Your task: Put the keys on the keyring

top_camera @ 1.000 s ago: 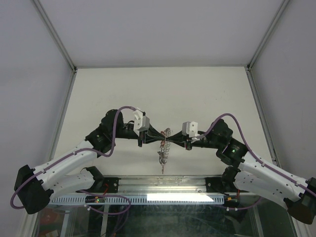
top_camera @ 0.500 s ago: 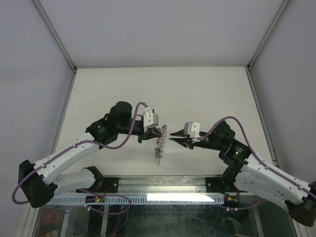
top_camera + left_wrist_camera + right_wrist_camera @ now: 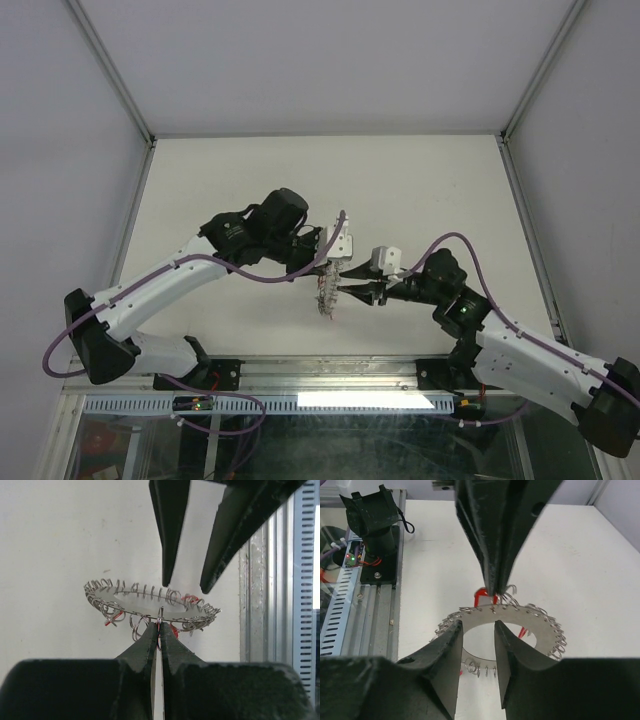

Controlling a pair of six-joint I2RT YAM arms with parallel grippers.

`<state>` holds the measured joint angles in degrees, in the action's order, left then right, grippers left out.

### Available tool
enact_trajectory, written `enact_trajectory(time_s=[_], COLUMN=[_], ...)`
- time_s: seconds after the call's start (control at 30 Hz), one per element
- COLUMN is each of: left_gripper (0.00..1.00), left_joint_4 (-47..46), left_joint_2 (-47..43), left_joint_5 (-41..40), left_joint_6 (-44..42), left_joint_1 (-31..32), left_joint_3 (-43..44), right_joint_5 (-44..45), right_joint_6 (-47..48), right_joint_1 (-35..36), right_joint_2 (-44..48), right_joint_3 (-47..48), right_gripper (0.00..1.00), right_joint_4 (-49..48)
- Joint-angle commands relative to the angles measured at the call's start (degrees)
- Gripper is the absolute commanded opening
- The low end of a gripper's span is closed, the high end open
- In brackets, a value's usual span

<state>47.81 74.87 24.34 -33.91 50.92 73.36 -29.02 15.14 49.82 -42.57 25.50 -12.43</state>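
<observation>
The keyring [image 3: 325, 295] is a flat grey ring edged with many small wire loops and a few red bits. It hangs above the table between both grippers. My left gripper [image 3: 328, 268] is shut on a small loop at its rim, seen in the left wrist view [image 3: 159, 627] and from the right wrist [image 3: 493, 591]. My right gripper [image 3: 343, 291] is open, its fingers straddling the opposite rim [image 3: 478, 626]; I cannot tell if they touch it. A red piece [image 3: 479, 597] sits by the left fingertips. No green-headed key shows.
A slotted aluminium rail [image 3: 330, 375] runs along the near table edge, close below the ring [image 3: 260, 605]. The left arm's black base [image 3: 375, 530] stands on it. White walls with metal frame posts [image 3: 120, 90] enclose the table.
The right gripper let go of the keyring, opened, and now straddles its rim. The left arm turned its gripper, carrying the ring.
</observation>
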Motion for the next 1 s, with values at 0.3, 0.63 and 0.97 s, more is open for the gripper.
enact_trajectory(time_s=[0.3, 0.63, 0.97], left_gripper=[0.0, 0.0, 0.0], left_joint_4=[17.0, 19.2, 18.6], left_joint_2=[6.2, 9.9, 10.0], left_joint_5=[-15.6, -14.9, -14.5], left_joint_6=[-5.0, -6.1, -5.6], left_joint_1=[6.1, 7.4, 7.8], left_joint_3=[13.0, 17.5, 17.2], right_joint_5=[-13.6, -13.3, -11.9], right_joint_6=[-21.7, -24.8, -25.9], right_joint_1=[-9.7, -8.9, -6.9], right_joint_2=[-8.0, -16.1, -21.3], right_joint_3=[-7.3, -9.4, -9.0], right_gripper=[0.41, 0.41, 0.38], right_joint_4=[-34.8, -47.9, -53.5])
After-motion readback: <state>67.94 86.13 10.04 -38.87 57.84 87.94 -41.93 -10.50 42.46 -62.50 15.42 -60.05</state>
